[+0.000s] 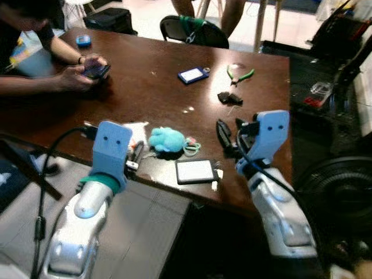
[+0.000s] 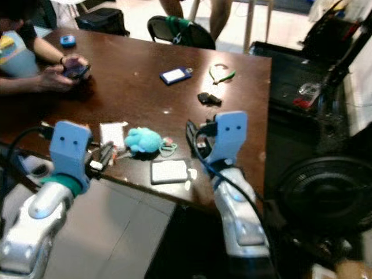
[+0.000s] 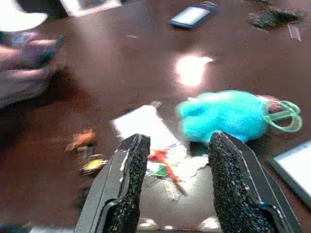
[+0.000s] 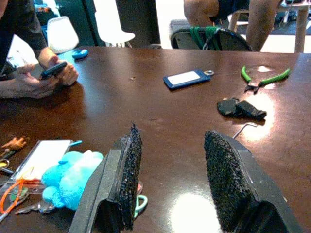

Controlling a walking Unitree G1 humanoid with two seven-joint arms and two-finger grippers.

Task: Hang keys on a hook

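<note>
A dark brown wooden table (image 1: 151, 81) fills the scene, seen from above by a robot standing at its near edge. On it lie one fluffy turquoise plush keychain (image 1: 166, 139) with a pale green ring (image 1: 192, 149) (the keys themselves look like a small jumble beside it, too blurred to count), one white card (image 3: 142, 124), one dark-framed white tablet-like rectangle (image 1: 196, 171), one blue key tag (image 1: 193, 75), one pair of green-handled pliers (image 1: 239, 74), one crumpled black object (image 1: 229, 97), and one small blue round item (image 1: 83, 40) at the far corner.

One person sits at the far left, both hands (image 1: 87, 72) around a phone. A second person's legs (image 1: 232, 13) stand beyond the table, behind a black chair (image 1: 195, 30).

Both robot arms reach forward over the near edge. The left gripper (image 3: 177, 160) hovers well above the card and scattered bits, just beside the plush, its two black fingers spread apart and holding nothing. The right gripper (image 4: 172, 165) hangs above bare tabletop to the right of the plush, fingers likewise parted and empty.
</note>
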